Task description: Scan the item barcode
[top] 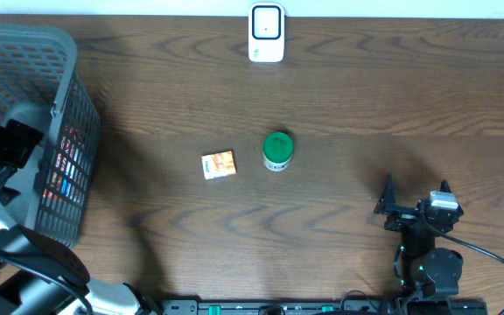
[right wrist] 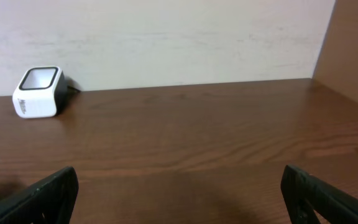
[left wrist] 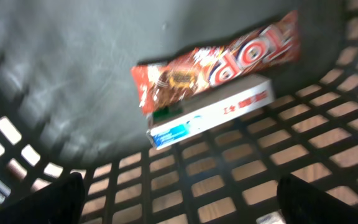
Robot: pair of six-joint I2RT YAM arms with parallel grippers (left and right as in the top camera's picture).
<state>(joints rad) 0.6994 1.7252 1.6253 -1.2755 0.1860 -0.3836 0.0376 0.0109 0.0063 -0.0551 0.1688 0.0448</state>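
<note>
Inside the mesh basket [left wrist: 55,81], the left gripper [left wrist: 179,194] hovers, jaws apart, over a red snack bar [left wrist: 219,62] touching a white box [left wrist: 213,112]; pickup seems in hand, needing a descent and closure.

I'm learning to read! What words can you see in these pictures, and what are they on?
"TOP" on the red snack wrapper in the basket.
White box under it: print too blurred.
Orange packet, green-lidded jar, scanner: too small to read.

Basket [top: 59,52] walls hem left claw [left wrist: 188,202]; tabletop [top: 366,105] open around box [top: 219,164], can [top: 277,150].
</note>
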